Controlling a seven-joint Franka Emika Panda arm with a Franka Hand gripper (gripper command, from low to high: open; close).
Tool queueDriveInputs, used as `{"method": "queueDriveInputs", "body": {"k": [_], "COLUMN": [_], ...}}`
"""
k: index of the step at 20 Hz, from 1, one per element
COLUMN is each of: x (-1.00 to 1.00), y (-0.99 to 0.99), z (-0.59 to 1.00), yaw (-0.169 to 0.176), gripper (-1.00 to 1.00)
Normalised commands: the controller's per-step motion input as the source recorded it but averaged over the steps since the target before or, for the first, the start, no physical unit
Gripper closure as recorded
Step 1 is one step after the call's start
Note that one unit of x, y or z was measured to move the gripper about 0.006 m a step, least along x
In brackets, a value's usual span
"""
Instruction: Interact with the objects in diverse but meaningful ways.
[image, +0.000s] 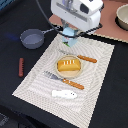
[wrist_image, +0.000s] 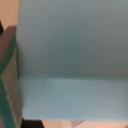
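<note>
A striped pale placemat (image: 95, 65) lies on a dark tabletop (image: 12, 20).

The hand (image: 70, 31) is a boxy white-and-grey housing with rounded corners; a black cable (image: 42, 14) loops in front of it.

The pale blue-white carton (image: 69, 35) is sitting clamped between the jaws, upright, filling the wrist view (wrist_image: 70, 55). Just below them the golden scored bread loaf (image: 68, 64) is lying on a plate; the grey long-handled saucepan (image: 32, 38) is resting off to the exterior view's left — the thin red-brown sausage (image: 20, 67) is lying farther out still.
</note>
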Motion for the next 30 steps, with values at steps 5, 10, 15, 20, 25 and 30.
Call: {"method": "queueDriveInputs", "body": {"k": [5,10,15,20,25,30], "x": [-0.56,-0.51,-0.57,-0.21,0.14,0.18], "y": [-0.71,-0.72,-0.71,-0.44,-0.35,-0.36], "z": [0.01,0.00,-0.09,-0.04,0.00,-0.10], "yaw": [0.000,0.000,0.000,0.007,-0.059,-0.019], "gripper": [1.00,1.00,1.00,1.00,1.00,1.00]}}
